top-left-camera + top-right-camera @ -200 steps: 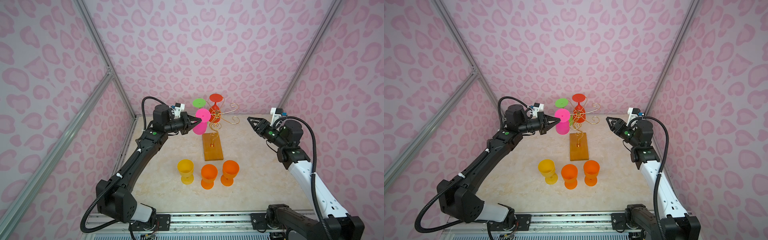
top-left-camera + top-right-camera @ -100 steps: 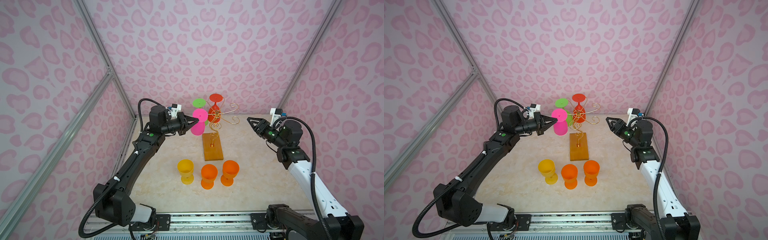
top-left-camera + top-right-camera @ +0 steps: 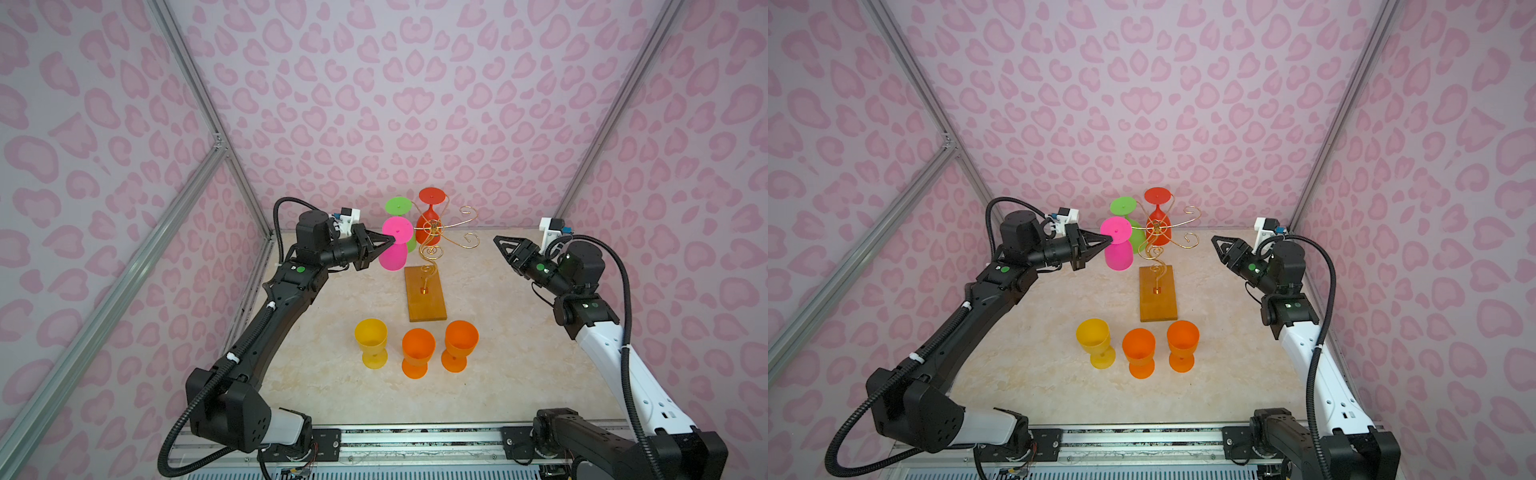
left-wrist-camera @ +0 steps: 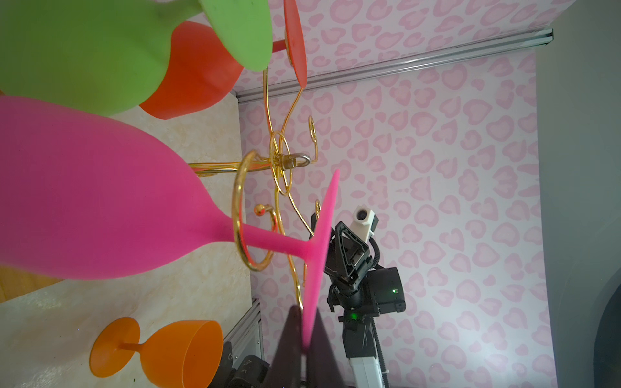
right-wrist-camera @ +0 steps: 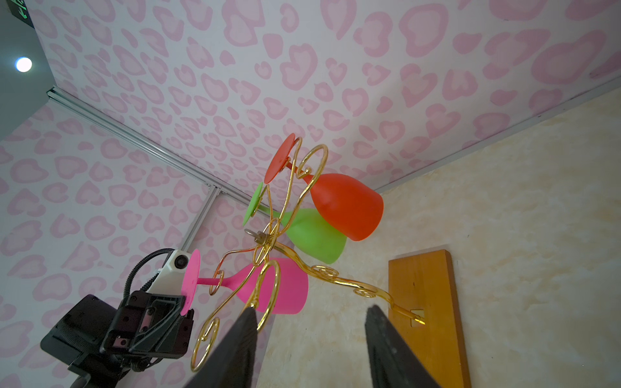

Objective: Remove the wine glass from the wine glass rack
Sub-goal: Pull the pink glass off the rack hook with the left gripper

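Observation:
The gold wire wine glass rack point(image 3: 426, 297) point(image 3: 1158, 297) stands on its amber wooden base at the back middle. A pink wine glass point(image 3: 392, 253) point(image 3: 1119, 253) hangs upside down on its left side. Its stem passes through a gold curl in the left wrist view point(image 4: 100, 188). My left gripper point(image 3: 390, 240) point(image 3: 1109, 239) point(image 4: 304, 339) is shut on the rim of the pink foot. My right gripper point(image 3: 498, 245) point(image 3: 1214, 241) point(image 5: 309, 309) is open and empty, hovering right of the rack and pointing at it.
A green glass point(image 3: 399, 205) and a red glass point(image 3: 430, 195) hang upside down on the rack's far arms. A yellow glass point(image 3: 371, 340) and two orange glasses point(image 3: 417, 351) point(image 3: 460, 345) stand upright in front of the base. Pink walls close in on three sides.
My left gripper has drawn the pink glass slightly to the left, away from the rack's centre. The right arm has not moved.

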### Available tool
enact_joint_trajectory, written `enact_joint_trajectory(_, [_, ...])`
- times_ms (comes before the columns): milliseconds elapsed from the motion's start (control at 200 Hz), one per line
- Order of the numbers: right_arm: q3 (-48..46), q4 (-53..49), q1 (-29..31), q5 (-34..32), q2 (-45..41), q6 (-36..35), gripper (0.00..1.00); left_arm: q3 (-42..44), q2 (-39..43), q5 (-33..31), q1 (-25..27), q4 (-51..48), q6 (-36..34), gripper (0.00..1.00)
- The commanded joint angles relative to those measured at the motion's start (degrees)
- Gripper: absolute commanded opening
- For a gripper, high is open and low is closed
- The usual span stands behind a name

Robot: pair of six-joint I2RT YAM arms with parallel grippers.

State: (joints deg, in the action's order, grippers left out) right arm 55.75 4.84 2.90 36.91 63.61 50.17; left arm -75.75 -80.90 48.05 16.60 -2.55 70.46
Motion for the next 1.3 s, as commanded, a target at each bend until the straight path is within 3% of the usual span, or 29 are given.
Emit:
enact_joint_trajectory(0, [-0.4,1.73,-0.11,0.18,-0.05,-0.12,0.53,-0.76,0.97,0.66,-0.14,0.79,-0.33,0.03])
enact_joint_trajectory(1295, [-0.81,2.45,-0.79,0.89,0.46,0.1,0.53,-6.12,-4.91,0.11,-0.09,0.44,-1.2,0.03])
